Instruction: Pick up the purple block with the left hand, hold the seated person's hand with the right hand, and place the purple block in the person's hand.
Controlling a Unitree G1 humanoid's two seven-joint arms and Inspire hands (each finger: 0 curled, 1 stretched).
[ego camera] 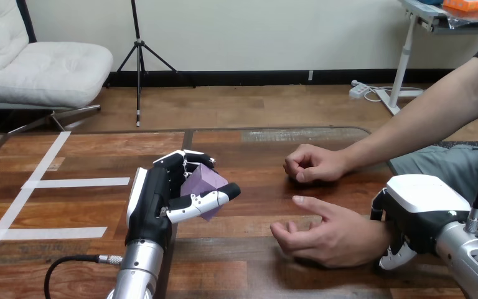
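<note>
The left hand (155, 202) is gripping the purple block (200, 182), with its fingers curling over the block's top and its thumb pressing across the near face. The block is sitting tilted in that grasp, over the wooden table (243, 149), left of centre. The person is resting 2 hands on the table at the right. The farther hand (314, 163) is lying as a loose fist. The nearer hand (330, 235) is lying with fingers half curled, well apart from the block. The right hand (414, 215) is sitting over the nearer hand's wrist (378, 238), with its fingers (391, 258) curling round the wrist's far side.
</note>
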